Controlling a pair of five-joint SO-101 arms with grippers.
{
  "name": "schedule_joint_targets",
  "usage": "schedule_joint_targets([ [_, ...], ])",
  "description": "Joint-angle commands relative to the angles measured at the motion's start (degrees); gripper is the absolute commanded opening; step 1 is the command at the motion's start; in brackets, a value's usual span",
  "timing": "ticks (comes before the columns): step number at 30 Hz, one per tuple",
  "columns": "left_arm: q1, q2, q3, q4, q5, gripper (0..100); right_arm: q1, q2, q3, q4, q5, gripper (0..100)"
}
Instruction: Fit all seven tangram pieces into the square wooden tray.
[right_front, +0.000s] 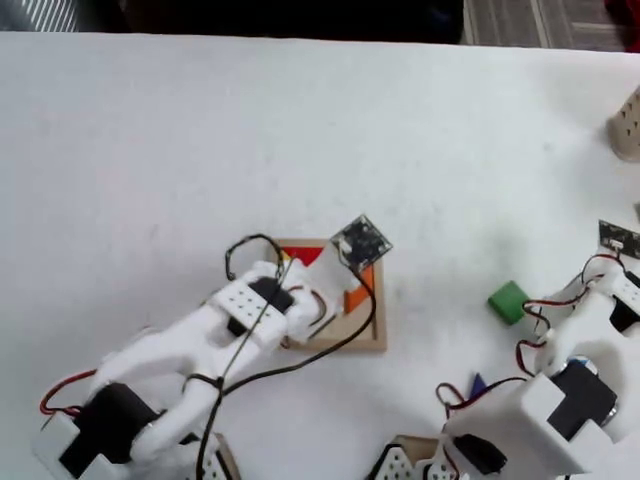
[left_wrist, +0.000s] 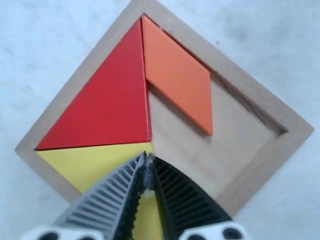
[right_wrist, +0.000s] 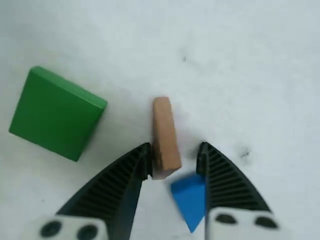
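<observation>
so the left arm (right_front: 190, 350) stretches from near left toward the middle, left gripper (left_wrist: 148, 162) pinched tight. the right arm (right_front: 575, 385) sits near right, right gripper (right_wrist: 175, 150) spread apart.

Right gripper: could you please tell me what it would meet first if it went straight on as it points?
Probably the tan piece standing on edge between the open fingers of the right gripper, blue piece beside it; depth unclear.

Bright, even light; perhaps overhead
</observation>
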Motion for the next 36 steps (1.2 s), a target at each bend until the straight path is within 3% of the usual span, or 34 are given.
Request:
schedule_joint_targets([
  [1,0.0,-2.8,-0.4,0.4,-0.6,2,-2.7,-0.2,-0.6,-0.5,-1.2,15.2],
  [12,0.0,-2.8,-0.4,0.4,-0.6,2,-6.0,0.2,-1.5,-1.8,-3.0,14.6],
  [16,0.0,-2.8,-0.4,0.4,-0.6,2,-5.6,0.1,-1.5,-3.4,-2.8,1.5],
  [21,-0.3,-2.8,-0.4,0.4,-0.6,2,-5.5,-0.3,-1.6,-2.2,-2.6,1.6],
  [28,-1.4,-5.7,0.5,1.0,-0.5,2,-5.5,-2.5,-6.6,9.5,-2.6,1.7],
  [36,-9.6,-18.2,7.0,1.2,-0.5,2,-8.5,-19.3,-5.5,19.2,-3.2,1.7],
])
